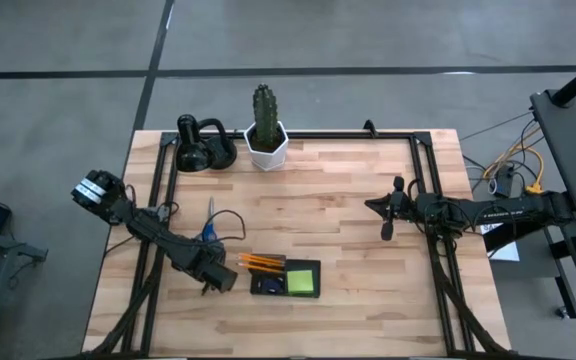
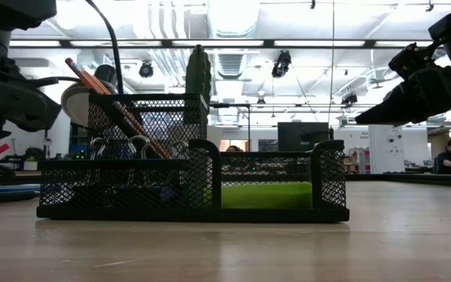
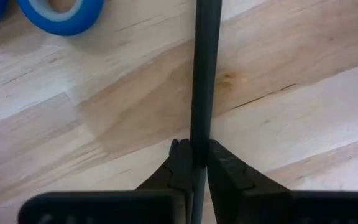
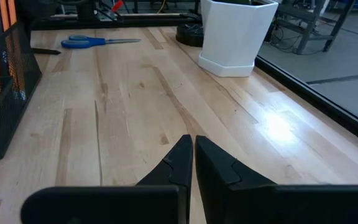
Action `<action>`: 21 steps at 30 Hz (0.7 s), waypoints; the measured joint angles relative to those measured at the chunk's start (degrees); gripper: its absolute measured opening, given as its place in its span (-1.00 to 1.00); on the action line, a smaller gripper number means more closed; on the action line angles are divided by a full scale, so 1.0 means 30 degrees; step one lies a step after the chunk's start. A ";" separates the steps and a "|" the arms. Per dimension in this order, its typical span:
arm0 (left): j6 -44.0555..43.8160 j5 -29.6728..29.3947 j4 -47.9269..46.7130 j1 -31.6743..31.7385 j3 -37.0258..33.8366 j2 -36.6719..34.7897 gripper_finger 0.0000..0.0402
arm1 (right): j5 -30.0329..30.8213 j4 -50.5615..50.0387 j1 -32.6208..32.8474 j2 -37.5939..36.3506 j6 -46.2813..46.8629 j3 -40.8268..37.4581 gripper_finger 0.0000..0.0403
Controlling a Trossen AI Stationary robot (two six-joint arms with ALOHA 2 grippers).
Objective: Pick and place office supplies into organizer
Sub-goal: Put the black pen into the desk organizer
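On the wooden tabletop [image 1: 348, 200], the black mesh organizer [image 1: 286, 277] sits at 6 o'clock, holding orange pencils [image 1: 260, 263]. At its 9 o'clock, the left gripper [image 3: 191, 163] is clenched on 1 dark pen [image 3: 204, 68]. Blue scissors [image 1: 209, 232] lie nearby. The right gripper [image 4: 192, 155], at 3 o'clock, is clenched on nothing.

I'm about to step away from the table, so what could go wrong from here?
The left tool pinches a thin dark pen near one end, so it might swing or slip when lifted. The blue scissors lie right beside it and could get knocked. The organizer already holds orange pencils, which the pen could snag on going in.
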 joint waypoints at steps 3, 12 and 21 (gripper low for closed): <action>0.0308 0.0134 -0.0106 0.0000 0.0131 -0.0005 -0.94 | -0.0001 0.0000 -0.0001 0.0000 0.0000 0.0000 -0.96; 0.1748 0.0626 -0.0274 -0.0049 0.0919 0.0058 -0.95 | -0.0001 0.0006 0.0000 -0.0005 -0.0006 0.0000 -0.96; 0.1978 0.1724 -0.0231 -0.0036 0.1249 0.0044 -0.95 | -0.0005 0.0002 -0.0004 0.0001 0.0000 0.0000 -0.96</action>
